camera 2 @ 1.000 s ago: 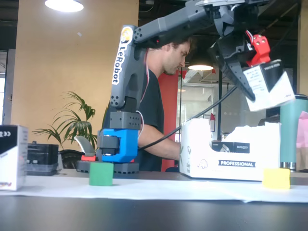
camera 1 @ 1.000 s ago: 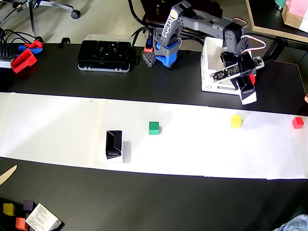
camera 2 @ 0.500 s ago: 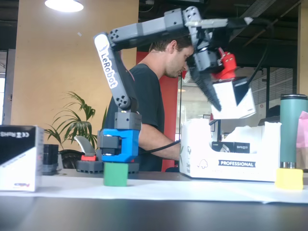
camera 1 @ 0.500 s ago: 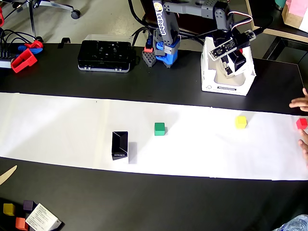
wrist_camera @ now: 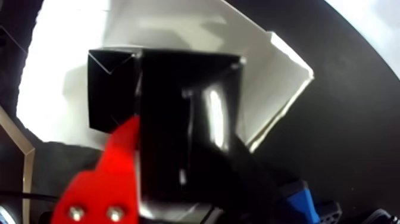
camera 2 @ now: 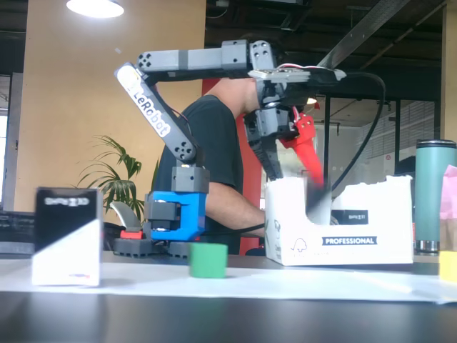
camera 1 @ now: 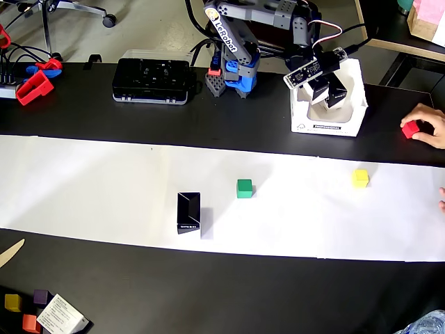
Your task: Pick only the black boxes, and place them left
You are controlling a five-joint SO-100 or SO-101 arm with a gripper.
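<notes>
My gripper (wrist_camera: pixel 184 155) is opening around a black box (wrist_camera: pixel 190 101), with the red finger (wrist_camera: pixel 110 173) on its left side in the wrist view. In the overhead view the gripper (camera 1: pixel 327 92) hangs over the open white carton (camera 1: pixel 302 122) at the back right. A second black box (wrist_camera: pixel 110 89) lies inside that carton (wrist_camera: pixel 178 30). Another black box (camera 1: pixel 188 212) stands upright on the white paper, far left of the gripper; the fixed view has it at the left (camera 2: pixel 68 236). In that view the gripper (camera 2: pixel 314 182) dips into the carton (camera 2: pixel 343 239).
A green cube (camera 1: pixel 244 188) and a yellow cube (camera 1: pixel 359 178) sit on the paper strip (camera 1: pixel 83 181). A person's hand (camera 1: pixel 431 129) holds a red cube (camera 1: pixel 411 128) at the right edge. A flat black device (camera 1: pixel 151 80) and the arm's base (camera 1: pixel 236 76) stand at the back.
My gripper carried the black box from in front of the white carton back and down into it. The paper with its box and cubes slid right. A hand picked up the red cube.
</notes>
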